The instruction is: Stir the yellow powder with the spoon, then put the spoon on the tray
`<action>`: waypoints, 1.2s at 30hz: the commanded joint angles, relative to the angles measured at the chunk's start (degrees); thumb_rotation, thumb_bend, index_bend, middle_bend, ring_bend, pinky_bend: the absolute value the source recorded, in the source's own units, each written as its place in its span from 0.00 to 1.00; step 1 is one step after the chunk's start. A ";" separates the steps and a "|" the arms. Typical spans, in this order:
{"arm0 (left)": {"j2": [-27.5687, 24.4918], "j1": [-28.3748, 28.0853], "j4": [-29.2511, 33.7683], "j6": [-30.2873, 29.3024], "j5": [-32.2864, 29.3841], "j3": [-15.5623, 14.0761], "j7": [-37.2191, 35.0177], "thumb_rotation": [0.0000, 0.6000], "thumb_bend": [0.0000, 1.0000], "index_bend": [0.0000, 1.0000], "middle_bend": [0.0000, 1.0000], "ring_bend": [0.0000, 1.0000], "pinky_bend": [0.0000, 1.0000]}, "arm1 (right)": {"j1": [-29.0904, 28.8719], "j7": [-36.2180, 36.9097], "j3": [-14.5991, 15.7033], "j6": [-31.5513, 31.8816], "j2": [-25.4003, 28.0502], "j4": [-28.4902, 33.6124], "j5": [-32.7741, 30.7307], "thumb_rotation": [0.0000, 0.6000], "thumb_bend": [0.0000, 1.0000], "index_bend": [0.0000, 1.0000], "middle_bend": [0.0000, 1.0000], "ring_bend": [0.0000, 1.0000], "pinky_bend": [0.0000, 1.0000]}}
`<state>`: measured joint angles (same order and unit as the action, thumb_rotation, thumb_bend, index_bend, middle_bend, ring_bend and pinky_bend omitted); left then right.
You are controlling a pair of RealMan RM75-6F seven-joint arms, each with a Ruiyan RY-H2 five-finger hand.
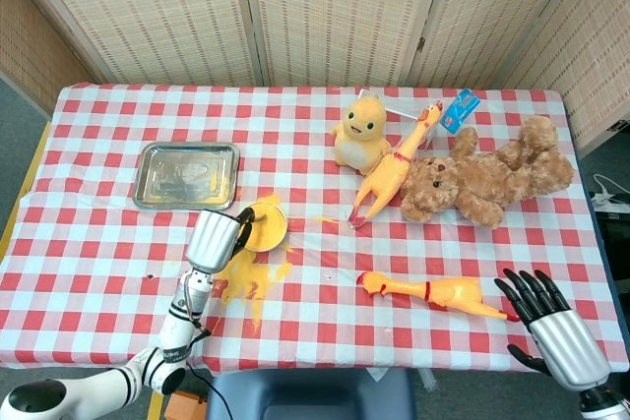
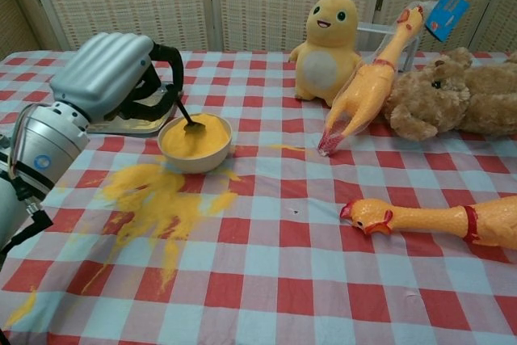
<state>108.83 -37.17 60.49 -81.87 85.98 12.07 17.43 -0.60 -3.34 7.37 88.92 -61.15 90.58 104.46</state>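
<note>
A pale bowl (image 2: 195, 148) (image 1: 264, 228) full of yellow powder sits left of centre on the checked table. My left hand (image 2: 113, 78) (image 1: 214, 239) hovers just left of it and grips a black spoon (image 2: 185, 115). The spoon's tip dips into the powder at the bowl's far side. The silver tray (image 1: 187, 175) (image 2: 145, 124) lies behind the bowl, partly hidden by my hand in the chest view. My right hand (image 1: 551, 330) hangs off the table's front right corner with fingers spread and nothing in it.
Spilled yellow powder (image 2: 157, 204) spreads in front of the bowl. A yellow plush (image 2: 328, 38), a rubber chicken (image 2: 367, 86) and a teddy bear (image 2: 460, 98) crowd the back right. Another rubber chicken (image 2: 440, 220) lies at front right.
</note>
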 commanded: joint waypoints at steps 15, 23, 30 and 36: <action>-7.33 3.20 18.90 4.53 -5.06 -0.67 5.71 1.00 0.75 0.79 1.00 1.00 1.00 | 0.26 0.30 0.11 0.66 0.08 -0.18 0.57 1.00 0.08 0.00 0.00 0.00 0.00; -6.29 2.82 17.76 1.20 -1.27 0.04 1.00 1.00 0.75 0.79 1.00 1.00 1.00 | 0.10 0.36 0.15 0.22 0.03 -0.18 0.52 1.00 0.08 0.00 0.00 0.00 0.00; -6.53 3.10 20.50 1.45 -0.58 -0.95 1.89 1.00 0.75 0.79 1.00 1.00 1.00 | 0.06 0.24 0.14 0.07 0.03 -0.12 0.48 1.00 0.08 0.00 0.00 0.00 0.00; -6.26 3.00 19.98 3.14 -2.35 -0.61 3.83 1.00 0.75 0.79 1.00 1.00 1.00 | 0.17 0.54 0.16 0.41 0.19 -0.17 0.59 1.00 0.08 0.00 0.00 0.00 0.00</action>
<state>102.44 -34.09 80.88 -78.98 83.91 11.27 20.94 -0.44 -2.80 7.53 89.34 -60.96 90.41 105.05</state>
